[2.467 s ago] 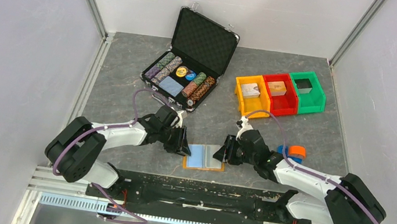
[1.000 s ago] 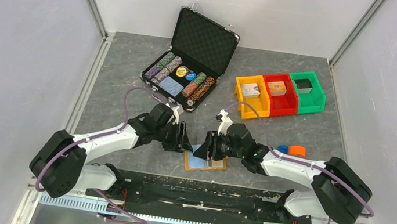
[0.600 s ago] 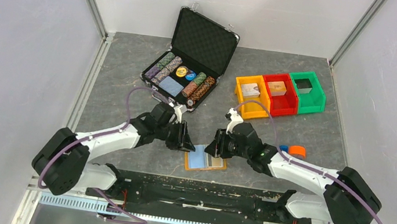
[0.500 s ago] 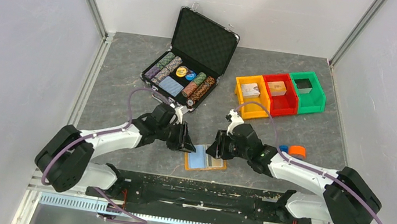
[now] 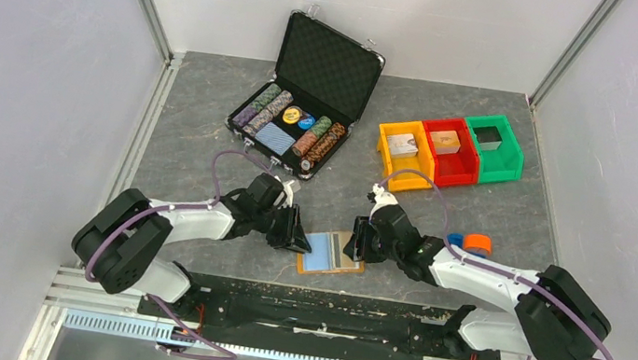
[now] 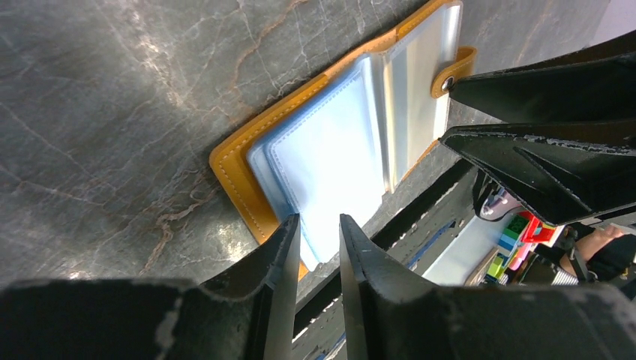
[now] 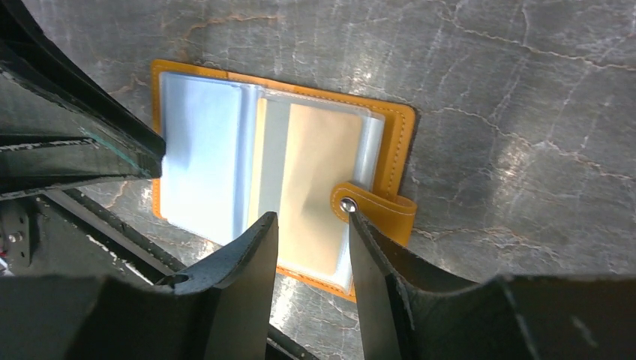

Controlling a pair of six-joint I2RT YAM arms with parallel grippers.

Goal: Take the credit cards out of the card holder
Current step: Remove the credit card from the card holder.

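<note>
The orange card holder (image 5: 328,269) lies open on the table near the front edge, between my two grippers. A light blue card (image 5: 318,253) sits in its left clear sleeve and a pale beige card (image 5: 345,253) in its right sleeve. My left gripper (image 5: 298,234) is at the holder's left edge. In the left wrist view its jaws (image 6: 319,223) are narrowly open and empty over the blue card (image 6: 330,157). My right gripper (image 5: 357,239) is at the right edge. Its jaws (image 7: 311,217) are open over the beige card (image 7: 322,172), one tip by the snap strap (image 7: 379,206).
An open black chip case (image 5: 307,103) stands at the back. Orange (image 5: 404,154), red (image 5: 449,149) and green (image 5: 492,146) bins stand at the back right. An orange roll (image 5: 477,243) and a blue roll (image 5: 455,240) lie behind my right arm. A black rail (image 5: 307,305) runs along the front.
My right gripper has pulled back from over the holder to its right edge. My left gripper has stayed at the left edge. The holder has stayed open and turned slightly.
</note>
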